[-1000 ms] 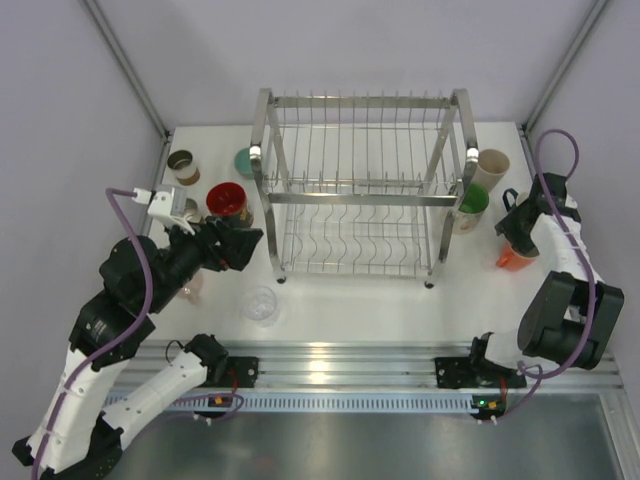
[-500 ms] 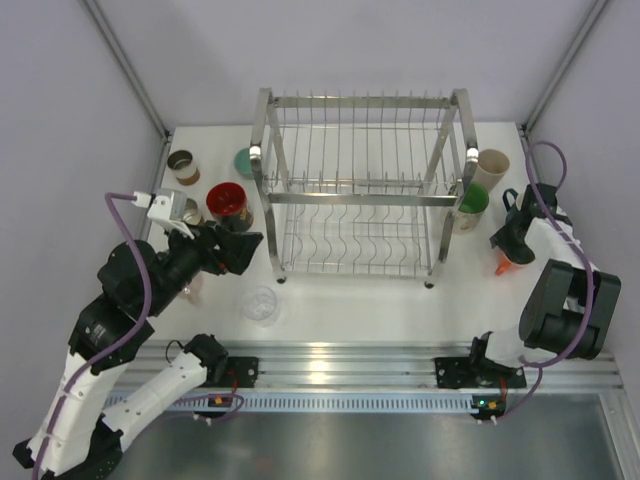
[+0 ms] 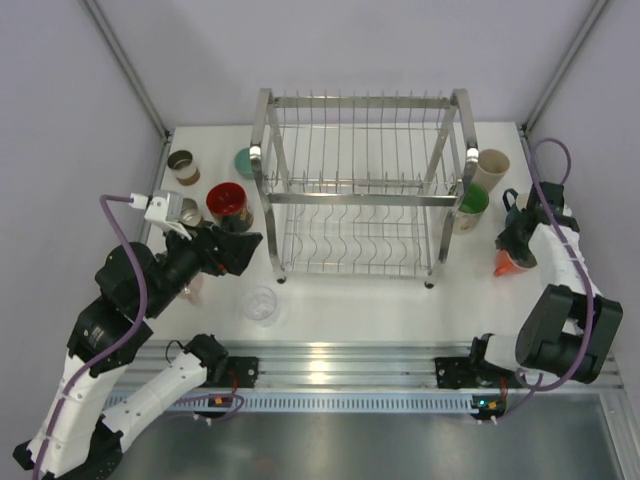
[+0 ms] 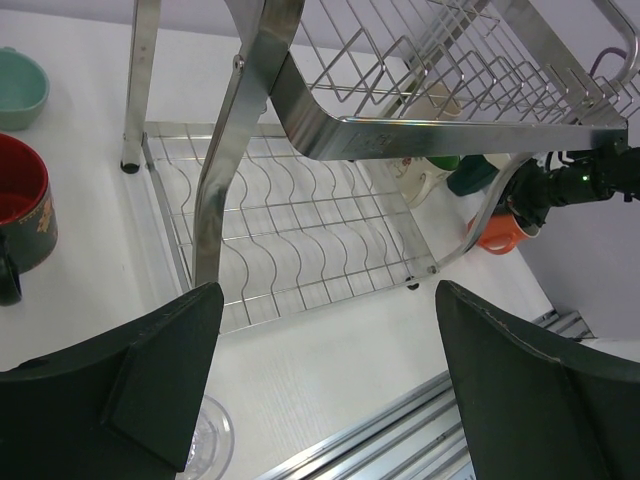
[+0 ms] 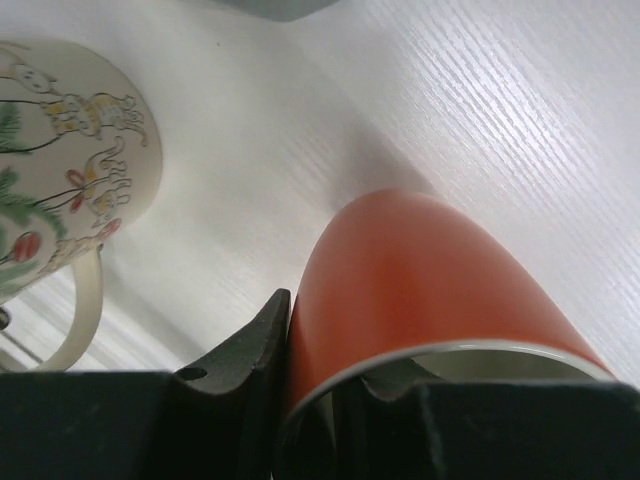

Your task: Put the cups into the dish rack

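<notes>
The orange cup (image 3: 508,262) (image 5: 440,290) stands at the table's right side, right of the dish rack (image 3: 360,200) (image 4: 300,110). My right gripper (image 3: 516,244) (image 5: 325,340) is shut on its rim, one finger outside the wall and one inside. My left gripper (image 3: 244,246) (image 4: 328,300) hangs open and empty by the rack's front left post. Left of the rack stand a black mug with a red inside (image 3: 228,200) (image 4: 20,215), a teal cup (image 3: 243,162) and a brown paper cup (image 3: 183,165). A clear cup (image 3: 261,303) sits in front.
A tall beige cup (image 3: 490,168) and a green cup (image 3: 472,205) stand by the rack's right posts. A cream mug with drawings (image 5: 70,150) sits close to the orange cup. The aluminium rail (image 3: 340,355) runs along the near edge.
My right gripper has closed its fingers onto the orange cup's rim and shifted slightly. The left arm has barely moved.
</notes>
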Controlling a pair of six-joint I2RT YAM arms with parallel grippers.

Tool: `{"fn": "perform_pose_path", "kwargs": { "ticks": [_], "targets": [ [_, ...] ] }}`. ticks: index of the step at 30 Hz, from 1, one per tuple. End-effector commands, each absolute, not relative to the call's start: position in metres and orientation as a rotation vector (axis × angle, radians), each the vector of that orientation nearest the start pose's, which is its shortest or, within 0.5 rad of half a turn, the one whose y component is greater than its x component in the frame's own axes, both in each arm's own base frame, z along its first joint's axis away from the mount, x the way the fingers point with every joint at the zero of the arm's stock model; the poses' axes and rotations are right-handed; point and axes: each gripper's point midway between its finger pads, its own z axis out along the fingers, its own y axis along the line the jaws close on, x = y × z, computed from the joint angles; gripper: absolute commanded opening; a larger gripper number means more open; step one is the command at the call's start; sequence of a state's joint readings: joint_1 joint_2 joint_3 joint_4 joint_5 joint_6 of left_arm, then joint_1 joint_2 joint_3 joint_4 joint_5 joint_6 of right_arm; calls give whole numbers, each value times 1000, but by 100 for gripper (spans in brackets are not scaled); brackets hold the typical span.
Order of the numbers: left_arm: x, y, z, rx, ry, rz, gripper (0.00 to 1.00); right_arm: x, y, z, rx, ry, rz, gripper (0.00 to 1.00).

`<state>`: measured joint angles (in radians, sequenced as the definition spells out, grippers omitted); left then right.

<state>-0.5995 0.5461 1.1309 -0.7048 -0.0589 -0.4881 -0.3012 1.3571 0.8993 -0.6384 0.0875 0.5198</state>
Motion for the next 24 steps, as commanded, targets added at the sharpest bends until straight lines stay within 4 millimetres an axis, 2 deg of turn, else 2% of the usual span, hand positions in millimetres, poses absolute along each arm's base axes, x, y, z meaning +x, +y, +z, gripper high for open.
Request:
{"fn": "perform_pose_path", "kwargs": {
  "ticks": [1, 3, 9, 13, 16, 19, 22, 23, 24],
  "targets": [
    [170, -132, 384, 56, 1699, -799, 93, 300, -87, 137, 981, 2277, -26, 0],
    [169, -131, 385, 49, 1696, -804, 93, 300, -88, 144, 971, 2252, -32, 0],
    [167, -133, 385, 43, 1699, -825, 92, 306, -75, 143, 912, 2273, 64, 0],
    [164, -133, 387, 45, 1692, -838, 92, 307, -76, 158, 900, 2237, 69, 0],
    [164, -132, 387, 45, 1690, -839, 92, 307, -76, 181, 897, 2188, 68, 0],
    [161, -133, 393, 54, 1677, -853, 91, 306, -81, 212, 897, 2119, 46, 0],
    [159, -134, 401, 60, 1664, -864, 91, 304, -85, 252, 878, 2025, 28, 0],
    [158, -134, 404, 72, 1657, -866, 92, 306, -86, 271, 863, 1985, 33, 0],
    [154, -140, 405, 107, 1662, -896, 93, 305, -86, 280, 858, 1974, 32, 0]
  ]
}}
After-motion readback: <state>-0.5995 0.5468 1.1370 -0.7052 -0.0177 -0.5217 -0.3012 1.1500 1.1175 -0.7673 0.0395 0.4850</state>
